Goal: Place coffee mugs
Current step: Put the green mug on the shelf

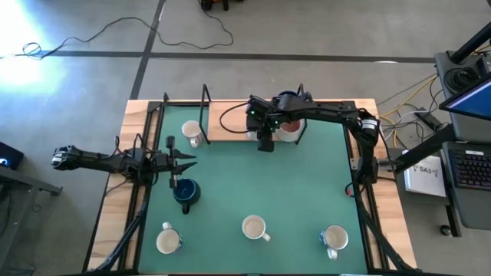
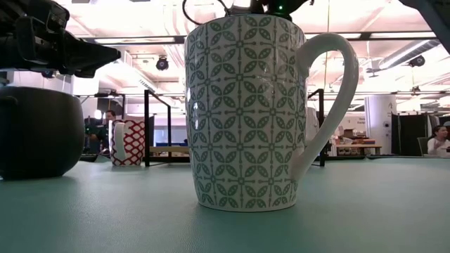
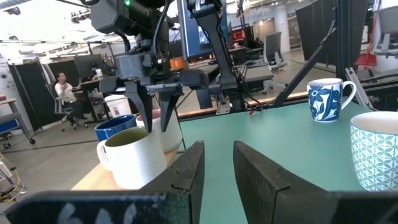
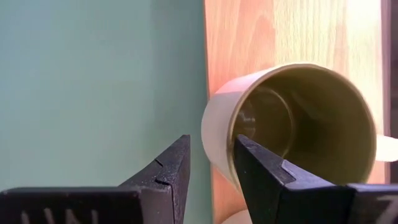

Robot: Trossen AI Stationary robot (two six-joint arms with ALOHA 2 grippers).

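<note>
My right gripper points down at the far middle of the table, open. It straddles the rim of a cream mug with an olive-green inside: one finger inside, one outside with a strip of background between it and the wall. That mug stands upright at the wooden board's edge. My left gripper is open and hovers level beside a dark blue mug. More mugs stand upright on the mat: one at the far left and three along the near edge.
Other mugs crowd the board by the right gripper, among them a blue one. A black upright frame stands on the board's left part. A green-patterned mug fills the low view. The green mat's middle is bare. People sit in the room beyond.
</note>
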